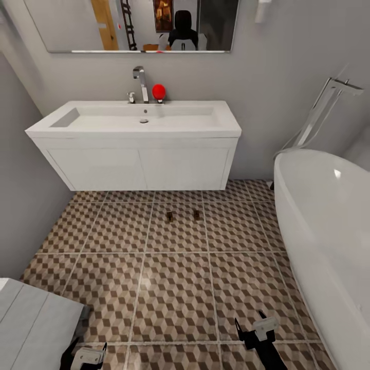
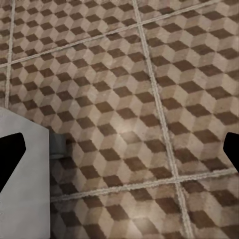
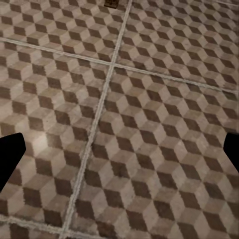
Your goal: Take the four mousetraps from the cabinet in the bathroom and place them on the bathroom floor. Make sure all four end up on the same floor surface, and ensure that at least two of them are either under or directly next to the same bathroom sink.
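Traps on floor: two mousetraps (image 1: 169, 216) (image 1: 196, 215) lie side by side on the tiles (image 1: 174, 288), just in front of the sink (image 1: 136, 126) — near it, though whether directly next to it is open to doubt. Risk: the remaining two are unseen, and driving the base forward could run over or scatter the placed pair. Both arms hang low and forward, tools pointed down at the tiles. Left tool (image 1: 85, 354) and right tool (image 1: 254, 329) stand spread wide, holding nothing. Bathtub (image 1: 329, 216) crowds the right side.
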